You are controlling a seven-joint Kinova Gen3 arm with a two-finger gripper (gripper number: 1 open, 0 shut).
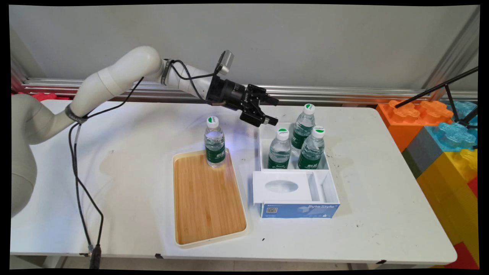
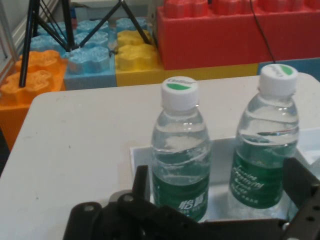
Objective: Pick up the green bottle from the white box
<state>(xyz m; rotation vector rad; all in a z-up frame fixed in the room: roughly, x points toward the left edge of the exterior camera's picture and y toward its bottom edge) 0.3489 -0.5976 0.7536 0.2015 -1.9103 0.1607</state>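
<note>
Hovering with my gripper (image 1: 272, 110) spread wide and empty beside the white box (image 1: 263, 152), I face its three water bottles (image 1: 279, 149); a fourth stands on the wooden tray (image 1: 206, 202). Drifting low could topple them.

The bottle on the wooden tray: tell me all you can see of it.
The bottle is small, of clear plastic, with a white cap marked green on top and a green label round its lower half. It looks full of water and stands upright, capped, at the far end of the wooden tray. Nothing but the tray touches it; the claw hangs to its right, apart.
</note>
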